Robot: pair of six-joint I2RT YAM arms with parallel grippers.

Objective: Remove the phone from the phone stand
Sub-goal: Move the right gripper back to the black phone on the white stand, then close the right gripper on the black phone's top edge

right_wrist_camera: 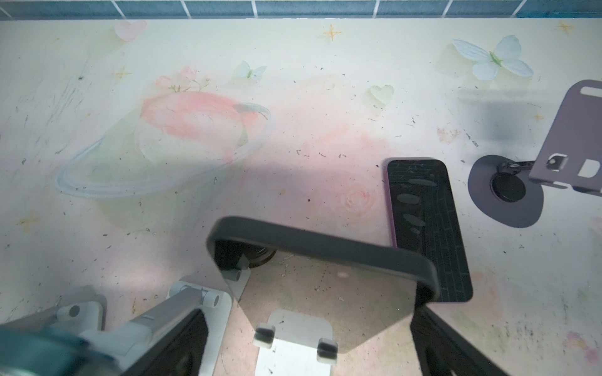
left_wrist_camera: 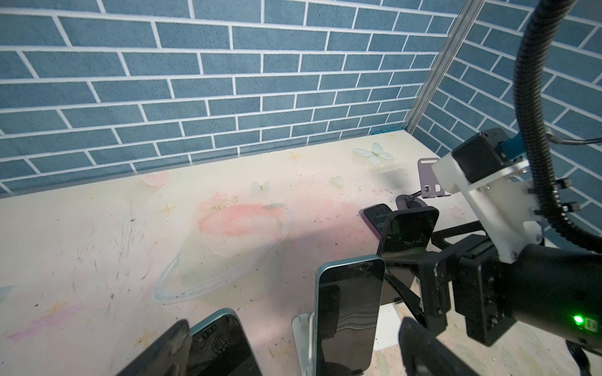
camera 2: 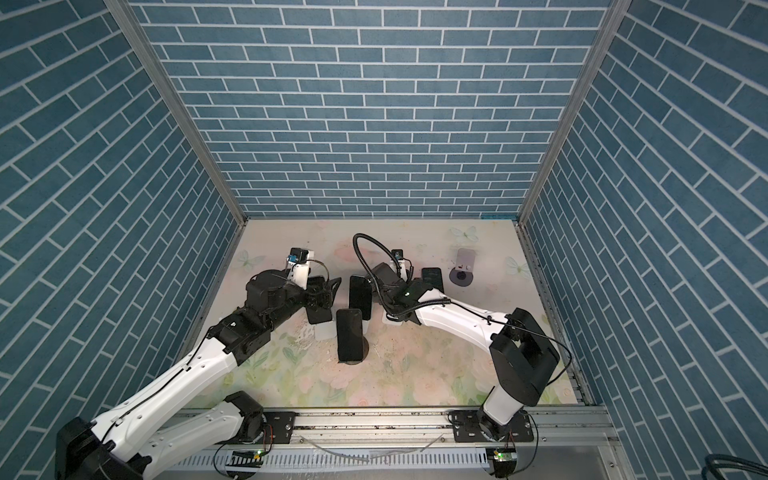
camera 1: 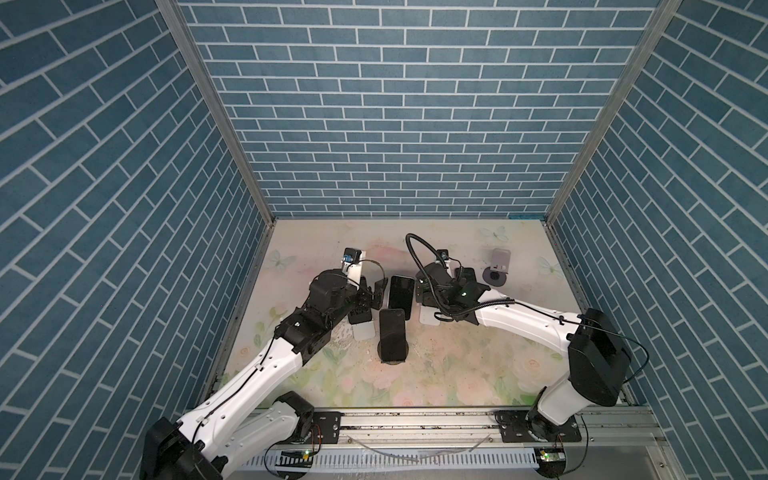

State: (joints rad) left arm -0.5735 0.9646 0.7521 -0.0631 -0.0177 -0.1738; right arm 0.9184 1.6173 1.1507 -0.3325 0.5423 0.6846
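We see both claws spread wide, and neither has hold of anything. The right claw (right_wrist_camera: 310, 313) straddles the cased phone (right_wrist_camera: 322, 249), which stands upright on the right stand (right_wrist_camera: 293, 345) near the middle of the tabletop (camera 1: 457, 374). One of its fingers (right_wrist_camera: 176, 345) is clear of the phone's edge. The other sits just beside the opposite edge, and we cannot tell whether it touches. In both top views this phone is hidden under the arm.

The left claw (camera 1: 371, 296) hangs over the left phone (camera 1: 359, 318), a teal-edged one leaning on the left stand (camera 1: 365, 332). In the left wrist view one blurred finger overlaps that phone, and we cannot tell whether they are in contact.

Between the two claws the middle phone (left_wrist_camera: 350, 312) stands on the middle stand (left_wrist_camera: 304, 328). Toward the front edge, the front phone (camera 1: 392, 334) leans on the round stand (camera 1: 390, 362).

The purple phone (right_wrist_camera: 426, 228) lies flat, screen up, on the tabletop behind the right claw. The purple stand (right_wrist_camera: 566, 136) is just beside it, toward the far right corner, and the two are apart.
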